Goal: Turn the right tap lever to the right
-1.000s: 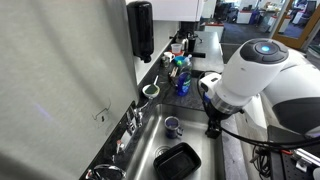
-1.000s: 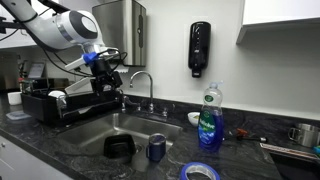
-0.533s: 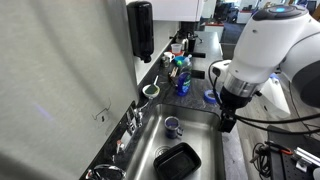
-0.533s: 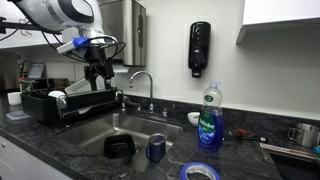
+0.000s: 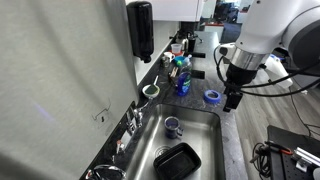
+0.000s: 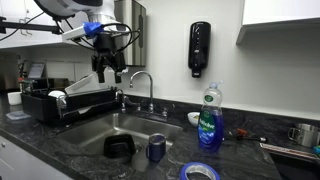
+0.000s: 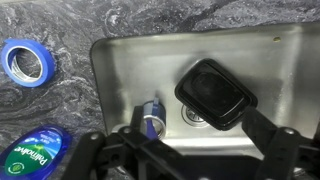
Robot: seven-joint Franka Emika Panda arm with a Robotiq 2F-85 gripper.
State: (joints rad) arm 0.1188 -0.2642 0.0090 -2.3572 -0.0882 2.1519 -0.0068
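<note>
The right tap lever (image 6: 164, 108), a short chrome handle, stands at the back rim of the sink, centre of the frame, just right of the curved chrome spout (image 6: 140, 82); its matching lever (image 6: 123, 97) stands left of the spout. In an exterior view looking along the wall, the tap cluster (image 5: 132, 122) appears at left centre, too small to separate the levers with confidence. The lever is untouched.

The gripper (image 6: 108, 73) hangs in the air at upper left of the frame, above and left of the spout and well apart from the lever. In an exterior view from the opposite side it (image 5: 232, 100) hangs over the counter edge at right. Its fingers (image 7: 275, 150) fill the lower edge of the wrist view; the pincer is fully open.

Below lie the steel sink (image 7: 270, 60), a black container (image 7: 215, 92) and a blue cup (image 7: 151, 117); a blue tape roll (image 7: 27, 62) and a dish-soap bottle (image 6: 209, 118) sit on the counter.

To do the step well, the arm would likely travel rightward past the spout, descend beside the lever, and push near its tip in a short arc. The main risk, by judgement, is fouling the spout or striking the neighbouring lever.
</note>
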